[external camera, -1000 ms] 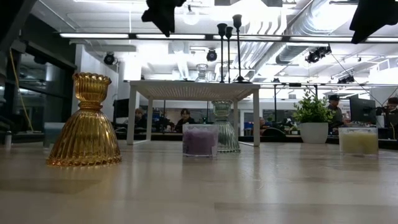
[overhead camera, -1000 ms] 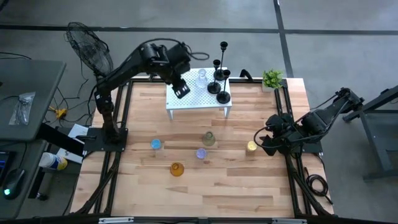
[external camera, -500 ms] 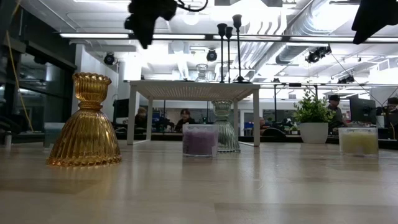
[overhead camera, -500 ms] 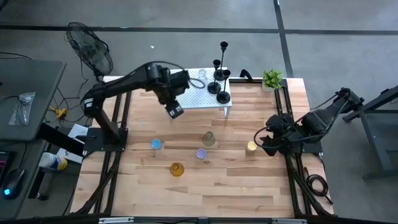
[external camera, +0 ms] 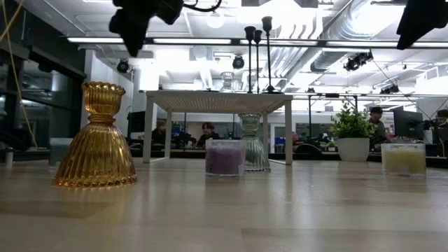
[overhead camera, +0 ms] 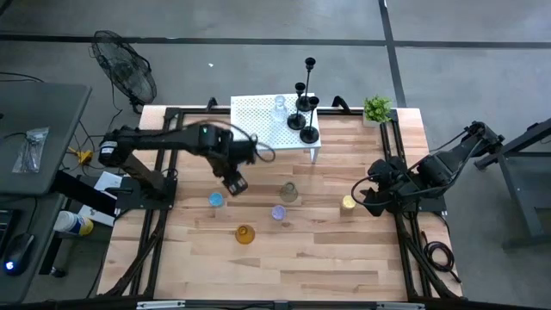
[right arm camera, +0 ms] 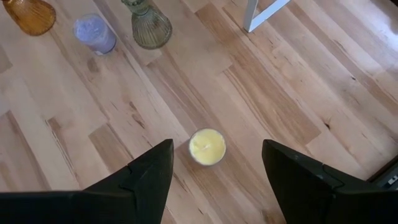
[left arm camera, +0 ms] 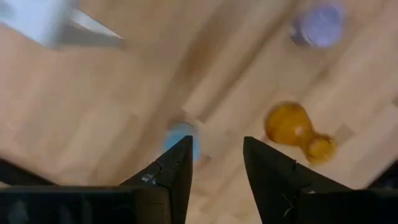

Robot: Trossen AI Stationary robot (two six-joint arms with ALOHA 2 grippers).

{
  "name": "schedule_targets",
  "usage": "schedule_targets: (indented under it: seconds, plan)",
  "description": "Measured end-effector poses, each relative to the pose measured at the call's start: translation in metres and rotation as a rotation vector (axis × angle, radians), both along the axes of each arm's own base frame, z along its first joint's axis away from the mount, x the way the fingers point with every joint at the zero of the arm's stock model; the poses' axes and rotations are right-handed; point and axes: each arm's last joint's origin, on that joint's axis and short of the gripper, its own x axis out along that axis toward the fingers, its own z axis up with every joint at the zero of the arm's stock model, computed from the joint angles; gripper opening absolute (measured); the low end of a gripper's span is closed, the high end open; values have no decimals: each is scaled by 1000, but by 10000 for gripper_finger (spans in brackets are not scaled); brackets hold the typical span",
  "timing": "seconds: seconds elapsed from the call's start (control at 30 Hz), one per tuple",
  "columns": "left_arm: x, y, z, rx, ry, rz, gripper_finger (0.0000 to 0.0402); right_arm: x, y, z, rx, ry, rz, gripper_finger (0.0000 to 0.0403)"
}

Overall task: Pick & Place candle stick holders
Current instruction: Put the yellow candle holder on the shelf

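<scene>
Three black candle stick holders (overhead camera: 304,96) and a clear glass holder (overhead camera: 279,105) stand on the white perforated stand (overhead camera: 263,129) at the table's far side. On the wood stand a blue holder (overhead camera: 215,200), an amber one (overhead camera: 244,233), a purple one (overhead camera: 278,213), a greenish glass one (overhead camera: 289,192) and a yellow one (overhead camera: 348,202). My left gripper (overhead camera: 236,182) hangs open and empty, pointing down, just to the far right of the blue holder (left arm camera: 180,134). My right gripper (right arm camera: 217,148) hovers open above the yellow holder (right arm camera: 207,146) at the right.
A small green potted plant (overhead camera: 376,109) stands at the table's far right corner. The stand's legs (right arm camera: 264,12) rise behind the greenish holder. A black frame (overhead camera: 164,172) runs along the table's left and right sides. A fan (overhead camera: 120,65) stands beyond the far left corner.
My left gripper has swung from above the white stand toward the table's near-left, coming down as it went, and now hangs close to the blue holder. It has also turned somewhat about its own axis. The holders have not moved.
</scene>
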Motion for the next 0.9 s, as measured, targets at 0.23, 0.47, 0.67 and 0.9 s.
schedule_targets:
  seconds: [0.23,0.47,0.67,0.9]
  plan:
    - [8,-33,-29,-86,-16,-24,138,0,0,0,-29,7,35,239]
    - [11,-64,-50,-92,-60,-131,138,-4,1,7,-95,-85,115,239]
    - [10,-81,-63,-98,-82,-152,138,-34,-9,25,-82,-288,161,239]
    - [9,-96,-74,-98,-112,-193,138,-54,-17,5,11,-375,227,239]
